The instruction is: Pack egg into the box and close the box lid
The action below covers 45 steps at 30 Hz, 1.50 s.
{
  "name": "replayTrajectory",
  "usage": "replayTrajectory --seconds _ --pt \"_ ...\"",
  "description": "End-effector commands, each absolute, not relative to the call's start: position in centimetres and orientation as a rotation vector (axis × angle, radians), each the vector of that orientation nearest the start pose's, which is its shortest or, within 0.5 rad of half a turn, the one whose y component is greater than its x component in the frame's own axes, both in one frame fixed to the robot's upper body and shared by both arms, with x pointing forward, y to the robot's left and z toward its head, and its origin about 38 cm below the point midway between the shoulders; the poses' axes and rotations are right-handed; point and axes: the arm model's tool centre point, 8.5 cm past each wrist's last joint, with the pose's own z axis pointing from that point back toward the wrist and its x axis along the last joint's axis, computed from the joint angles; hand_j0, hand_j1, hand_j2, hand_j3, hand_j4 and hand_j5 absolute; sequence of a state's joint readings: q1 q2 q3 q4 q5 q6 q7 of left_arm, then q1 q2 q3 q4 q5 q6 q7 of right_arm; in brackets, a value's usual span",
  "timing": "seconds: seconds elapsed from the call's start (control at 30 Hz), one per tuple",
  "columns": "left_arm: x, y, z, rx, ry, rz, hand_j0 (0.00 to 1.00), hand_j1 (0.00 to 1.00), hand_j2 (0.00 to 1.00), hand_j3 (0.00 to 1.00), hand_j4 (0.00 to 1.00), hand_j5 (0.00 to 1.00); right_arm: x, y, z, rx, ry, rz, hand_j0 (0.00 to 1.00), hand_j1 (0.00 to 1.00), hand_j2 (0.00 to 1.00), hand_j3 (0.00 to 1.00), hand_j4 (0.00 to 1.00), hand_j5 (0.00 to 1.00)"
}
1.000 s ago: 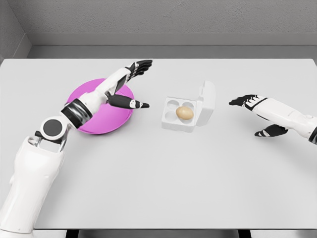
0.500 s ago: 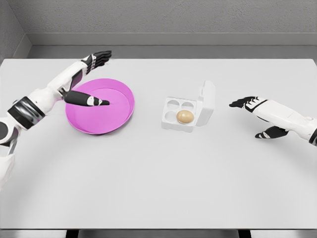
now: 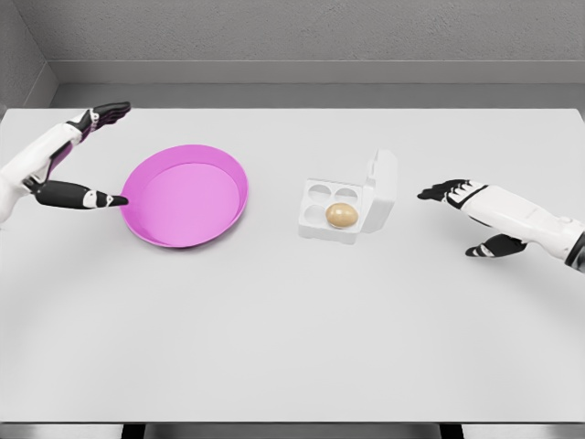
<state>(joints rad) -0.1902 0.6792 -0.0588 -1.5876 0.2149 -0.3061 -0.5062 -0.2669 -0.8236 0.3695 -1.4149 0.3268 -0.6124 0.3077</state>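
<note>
We see the egg (image 3: pixel 341 215) sitting in the box (image 3: pixel 331 218). It rests in the front right cup, the one closest to the lid. The other three cups have nothing in them. So we think the packing part is done.

The lid (image 3: pixel 381 189) stands up on the right side of the box. It is wide open and not folded down yet. Closing it is the step we are on now.

Our right hand (image 3: pixel 471 215) is to the right of the lid, with a gap of bare table (image 3: pixel 292 347) between them. Its fingers are stretched out flat and point toward the lid. The thumb hangs down below. It holds nothing.

We think this hand does the next move. It needs to slide left until the fingers touch the outer face of the lid. Then it should push the lid over to the left and down, so it lands on top of the egg. The push should be soft, because the box is light and might slide away or tip.

Left of the box sits a pink plate (image 3: pixel 186 194) with nothing on it. Our left hand (image 3: pixel 77 155) is past the plate, at the far left edge. Its fingers are spread open and it holds nothing. The thumb tip is just beside the plate's rim.
</note>
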Motion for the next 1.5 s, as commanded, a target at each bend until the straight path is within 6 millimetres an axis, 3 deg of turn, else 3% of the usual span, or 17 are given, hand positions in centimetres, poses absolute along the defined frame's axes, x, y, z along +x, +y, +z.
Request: replayTrajectory --seconds 0.0,0.1,0.5,0.77,1.47 --pt "39.1 36.4 21.8 0.058 -1.779 -1.020 1.00 1.00 1.00 1.00 1.00 1.00 38.6 -35.8 14.8 -0.342 -1.537 1.682 1.00 1.00 1.00 1.00 1.00 1.00" --pt "39.1 36.7 21.6 0.063 -1.771 -1.013 1.00 1.00 1.00 1.00 1.00 1.00 38.7 -34.8 14.5 -0.323 -1.565 1.663 1.00 1.00 1.00 1.00 1.00 1.00" --pt "38.9 37.0 21.1 0.068 -1.754 -1.002 1.00 1.00 1.00 1.00 1.00 1.00 38.9 -34.0 14.3 -0.308 -1.586 1.657 1.00 1.00 1.00 1.00 1.00 1.00" --pt "38.5 39.0 20.9 0.109 -1.770 -0.970 1.00 1.00 1.00 1.00 1.00 1.00 38.6 -32.9 14.8 -0.292 -1.614 1.679 1.00 1.00 1.00 1.00 1.00 1.00" --pt "38.4 40.0 20.7 0.139 -1.796 -0.918 1.00 1.00 1.00 1.00 1.00 1.00 38.1 -30.4 16.2 -0.266 -1.695 1.711 1.00 1.00 1.00 1.00 1.00 1.00"
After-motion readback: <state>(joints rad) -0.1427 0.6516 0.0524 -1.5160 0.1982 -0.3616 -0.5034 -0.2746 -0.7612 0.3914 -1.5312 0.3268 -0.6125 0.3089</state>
